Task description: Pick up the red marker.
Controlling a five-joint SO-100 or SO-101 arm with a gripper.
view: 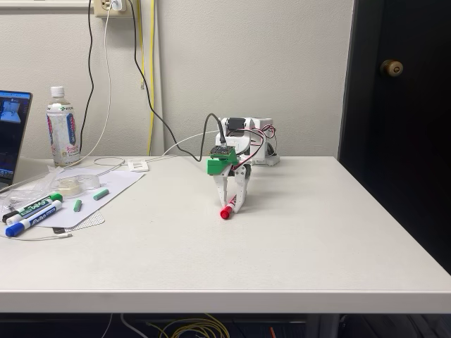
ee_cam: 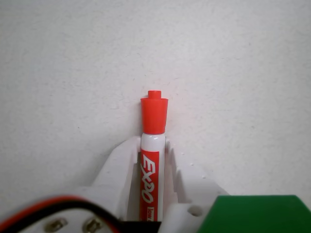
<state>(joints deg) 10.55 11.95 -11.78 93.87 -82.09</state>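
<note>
The red marker [ee_cam: 152, 170], with its red cap [ee_cam: 154, 113] and white barrel with a red label, lies lengthwise between my white fingers [ee_cam: 121, 162] in the wrist view. My gripper [ee_cam: 152, 144] is shut on its barrel, both fingers pressed against the sides. In the fixed view the gripper [view: 233, 205] points down near the table's middle. The marker [view: 227, 210] sticks out below it toward the left, its cap at or just above the tabletop.
A blue-capped marker [view: 29, 221] and a green-capped marker [view: 35, 206] lie on white paper at the left, with small green pieces [view: 101, 193] nearby. A bottle [view: 62, 130] and a laptop [view: 10, 134] stand at the back left. Cables run to the arm base [view: 246, 137].
</note>
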